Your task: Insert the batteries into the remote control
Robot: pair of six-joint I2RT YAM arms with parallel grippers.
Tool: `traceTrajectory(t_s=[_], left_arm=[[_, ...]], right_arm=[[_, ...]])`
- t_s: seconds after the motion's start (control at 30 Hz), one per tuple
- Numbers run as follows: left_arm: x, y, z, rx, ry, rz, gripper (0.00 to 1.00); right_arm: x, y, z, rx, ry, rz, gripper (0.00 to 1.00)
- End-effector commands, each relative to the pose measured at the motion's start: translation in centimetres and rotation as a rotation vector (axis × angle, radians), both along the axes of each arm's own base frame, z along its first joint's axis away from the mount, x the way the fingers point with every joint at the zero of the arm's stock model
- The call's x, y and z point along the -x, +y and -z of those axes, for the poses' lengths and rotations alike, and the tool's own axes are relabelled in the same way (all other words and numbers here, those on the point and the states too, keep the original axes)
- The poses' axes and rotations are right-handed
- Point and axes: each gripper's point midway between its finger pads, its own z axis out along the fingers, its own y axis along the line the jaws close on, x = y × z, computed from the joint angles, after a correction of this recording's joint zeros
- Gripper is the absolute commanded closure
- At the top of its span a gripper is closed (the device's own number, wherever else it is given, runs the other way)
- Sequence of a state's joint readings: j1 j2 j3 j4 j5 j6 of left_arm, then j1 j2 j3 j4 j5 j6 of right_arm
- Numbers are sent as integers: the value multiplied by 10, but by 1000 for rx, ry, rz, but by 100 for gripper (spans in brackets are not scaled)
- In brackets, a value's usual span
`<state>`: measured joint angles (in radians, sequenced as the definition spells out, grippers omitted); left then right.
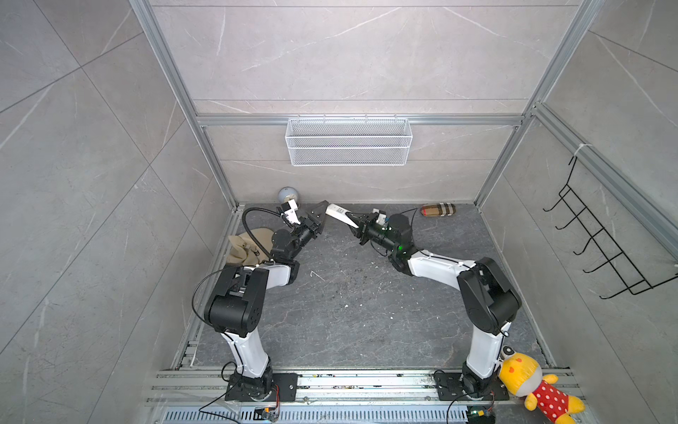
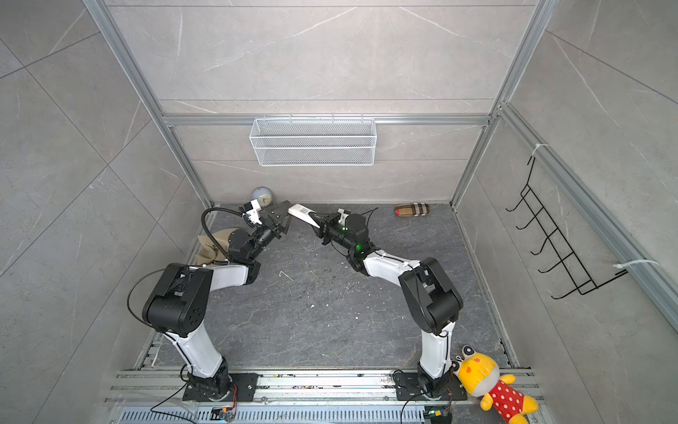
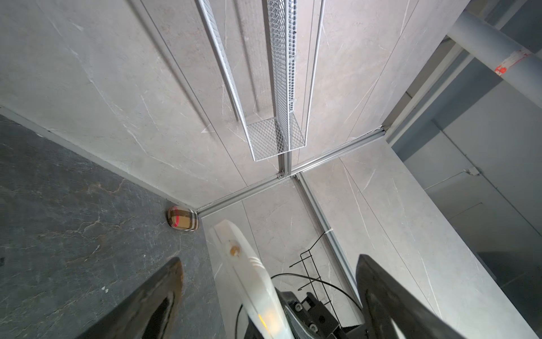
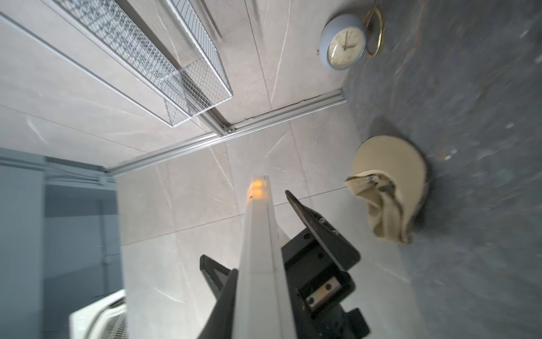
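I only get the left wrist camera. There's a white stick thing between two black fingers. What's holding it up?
Observer: The right gripper is shut on its far end. That white thing is the remote control.
Child: Is anything hiding behind my arm?
Observer: Yes, a round blue-grey clock sits by the back wall, just beyond the left gripper.
Child: Are there any toys in there?
Observer: A yellow plush toy in a red spotted outfit lies beside the right arm's base.
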<state>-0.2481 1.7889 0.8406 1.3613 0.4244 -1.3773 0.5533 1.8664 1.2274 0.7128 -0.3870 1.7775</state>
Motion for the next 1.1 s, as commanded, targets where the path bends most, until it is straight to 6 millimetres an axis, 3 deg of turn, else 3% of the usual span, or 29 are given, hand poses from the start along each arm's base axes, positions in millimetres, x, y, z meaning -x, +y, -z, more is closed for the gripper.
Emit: traceTrajectory(t_s=[0.0,0.13,0.3,0.4,0.53,0.77,1.07], left_arm=[[9,12,-9,10,-25,-7,8],[10,18,21,-42,60,4,12],[17,11,63,-205,275,100,23],[26,11,77,-356,369,115,26],[35,14,79,-431,462,125,30],[40,3,87,-323,695,144,31],[36,-42,70,-175,790,162,21]], right_arm=[[20,-2,-13,269,-136,-83,79],[34,-17,-14,539,-223,-128,79],[47,-45,-9,874,-358,-164,78],[49,-68,-2,1066,-402,-144,78],[49,-88,11,1232,-427,-113,78],[56,-77,32,1360,-512,-86,78],[51,-50,26,1270,-560,-42,78]])
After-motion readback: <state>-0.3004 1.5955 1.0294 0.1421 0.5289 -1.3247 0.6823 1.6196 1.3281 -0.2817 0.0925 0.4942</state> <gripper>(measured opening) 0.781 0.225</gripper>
